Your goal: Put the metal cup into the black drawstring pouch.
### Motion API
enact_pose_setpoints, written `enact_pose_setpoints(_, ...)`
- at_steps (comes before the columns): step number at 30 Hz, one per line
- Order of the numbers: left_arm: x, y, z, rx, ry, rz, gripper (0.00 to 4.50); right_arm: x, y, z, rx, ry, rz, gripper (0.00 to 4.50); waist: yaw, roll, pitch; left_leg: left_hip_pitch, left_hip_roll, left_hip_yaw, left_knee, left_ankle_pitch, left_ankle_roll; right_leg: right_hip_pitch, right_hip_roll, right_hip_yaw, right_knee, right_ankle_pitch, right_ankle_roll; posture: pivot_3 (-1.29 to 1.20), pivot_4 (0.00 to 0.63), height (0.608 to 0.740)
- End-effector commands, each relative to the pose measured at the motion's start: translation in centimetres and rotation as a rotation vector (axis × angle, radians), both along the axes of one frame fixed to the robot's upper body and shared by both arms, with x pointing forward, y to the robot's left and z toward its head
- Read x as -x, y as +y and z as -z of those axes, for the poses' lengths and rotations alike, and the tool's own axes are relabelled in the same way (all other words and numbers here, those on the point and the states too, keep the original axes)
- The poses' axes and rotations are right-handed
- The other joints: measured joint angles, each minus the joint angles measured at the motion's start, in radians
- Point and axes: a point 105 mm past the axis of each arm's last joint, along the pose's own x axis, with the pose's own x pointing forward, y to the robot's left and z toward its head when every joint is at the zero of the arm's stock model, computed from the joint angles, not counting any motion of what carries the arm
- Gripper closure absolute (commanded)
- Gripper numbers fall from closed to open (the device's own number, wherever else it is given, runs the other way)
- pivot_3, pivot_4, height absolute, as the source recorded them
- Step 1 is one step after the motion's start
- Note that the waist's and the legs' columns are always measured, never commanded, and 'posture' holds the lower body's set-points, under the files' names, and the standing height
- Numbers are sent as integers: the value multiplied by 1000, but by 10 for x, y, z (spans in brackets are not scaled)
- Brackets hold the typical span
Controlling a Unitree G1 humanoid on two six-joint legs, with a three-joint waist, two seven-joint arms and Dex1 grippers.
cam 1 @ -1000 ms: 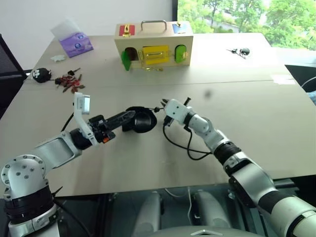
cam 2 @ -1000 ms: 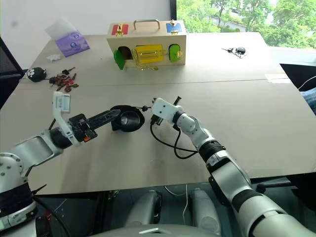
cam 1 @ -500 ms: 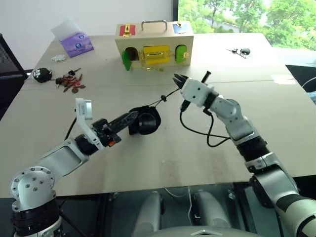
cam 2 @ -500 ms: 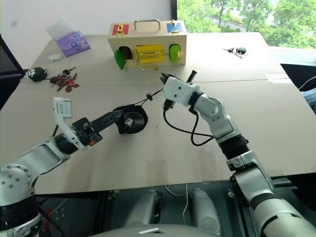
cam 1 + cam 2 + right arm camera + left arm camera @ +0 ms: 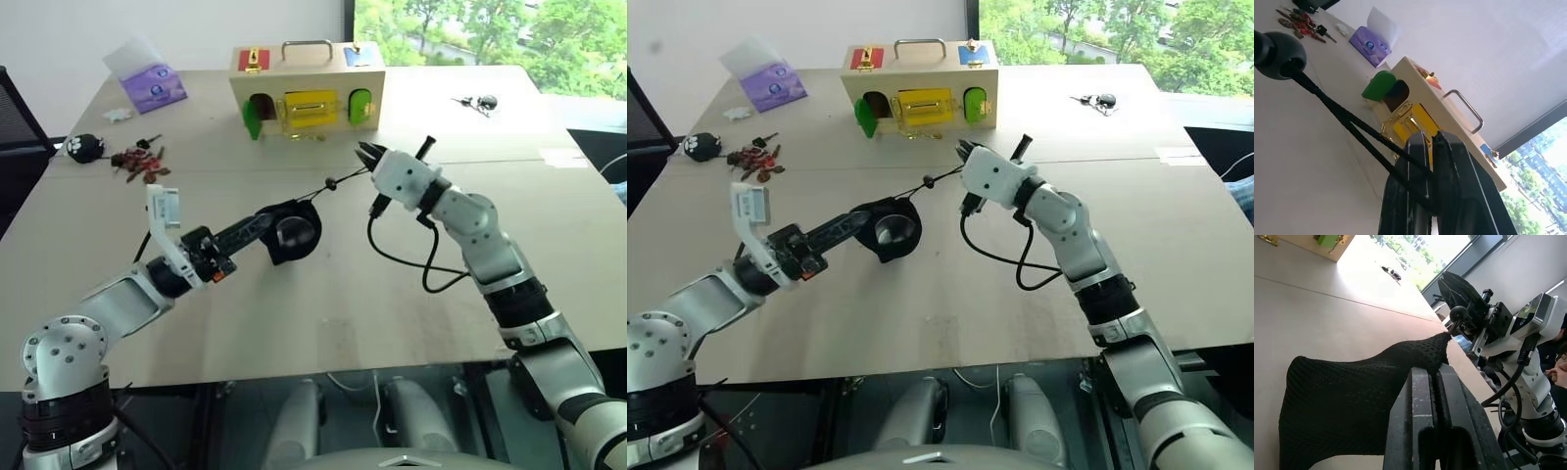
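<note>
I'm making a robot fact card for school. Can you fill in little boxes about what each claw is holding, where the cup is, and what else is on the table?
left gripper: shut on the pouch's fabric
right gripper: shut on the cord
pouch: lifted a bit off the table, between both grippers
cord: pulled tight from the pouch to the right gripper, with a bead on it
cup: inside the pouch, silvery at its mouth
other things: wooden box, tissue pack, keys
</note>
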Motion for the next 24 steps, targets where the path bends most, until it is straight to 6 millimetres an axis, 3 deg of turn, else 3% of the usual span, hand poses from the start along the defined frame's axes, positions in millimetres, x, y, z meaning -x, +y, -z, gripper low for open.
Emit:
enact_pose_setpoints(1, 0, -4, -19, -14, -93, 27, 2868, 12, 1, -42, -38, -116, -34, 4500, 0, 0, 0, 0, 0, 0, 0, 0, 0, 0, 0, 0, 0, 0, 0, 0, 150, 740)
enact_pose_setpoints(6, -4, -10, -31, -64, -156, 39, 538, 17, 5, -64, -10, -176, -69, 4500, -1, 0, 0, 0, -1, 0, 0, 0, 0, 0, 0, 0, 0, 0, 0, 0, 150, 740)
enact_pose_setpoints(10, -5, -17, -46, -102, -249, 33, 538, 21, 8, -80, 52, -232, -112, 4500, -1, 0, 0, 0, -1, 0, 0, 0, 0, 0, 0, 0, 0, 0, 0, 0, 150, 740)
enact_pose_setpoints(13, -11, -14, -37, -184, -267, -6, 538, 21, 10, -87, 67, -249, -133, 4500, -2, 0, 0, 0, -1, 1, 0, 0, 0, 0, 0, 0, 0, 0, 0, 0, 150, 740)
enact_pose_setpoints(15, -12, -11, -32, -197, -269, -11, 538, 20, 12, -89, 71, -253, -144, 4500, -3, 0, 0, 0, -1, 1, -1, 0, -1, 0, 0, 0, 0, 0, 0, 0, 150, 740)
enact_pose_setpoints(17, -10, -12, -40, -150, -287, 7, 22, 19, 14, -87, 80, -255, -156, 4500, -2, 0, 0, 0, -1, 1, -1, 0, -1, 0, 0, 0, 0, 0, 0, 0, 150, 740)
enact_pose_setpoints(24, -19, -11, -59, -116, -355, -56, 11, 17, 16, -88, 72, -257, -175, 4500, 0, 0, 0, -1, 0, 1, 0, 0, -1, 0, 0, 0, -1, 0, 0, 0, 150, 740)
